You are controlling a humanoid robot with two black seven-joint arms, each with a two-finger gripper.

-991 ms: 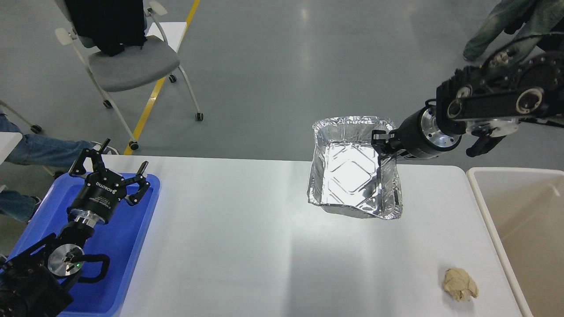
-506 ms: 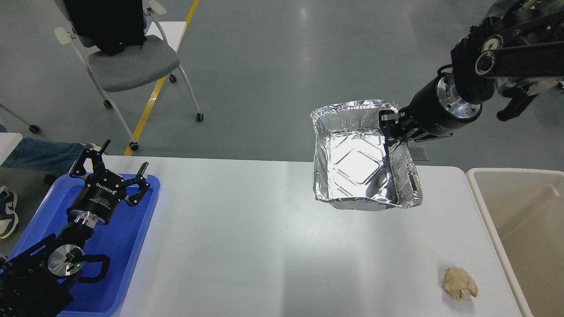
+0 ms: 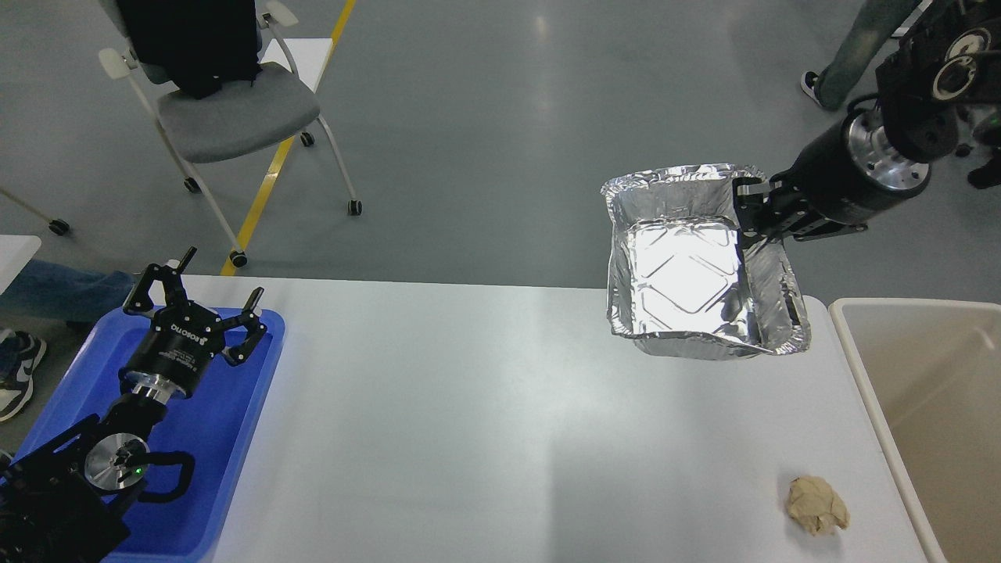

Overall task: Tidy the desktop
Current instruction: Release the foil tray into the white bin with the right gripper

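Right gripper (image 3: 749, 219): clamped on rim of crinkled silver foil tray (image 3: 700, 270), above white matte desktop (image 3: 469, 407); left gripper (image 3: 199, 293): fingers apart over blue plastic tray (image 3: 235, 438); crumpled beige paper wad (image 3: 816, 505): near beige bin (image 3: 860, 367)

You see your right gripper (image 3: 749, 219) at two o'clock, clamped on the right wall of a crinkled foil tray (image 3: 696, 274) held above the desktop (image 3: 469, 422). At five o'clock a crumpled tan paper wad (image 3: 816, 505) lies near the beige bin (image 3: 860, 367). At eight o'clock your left gripper (image 3: 199, 291) hangs spread over the blue tray (image 3: 227, 461).
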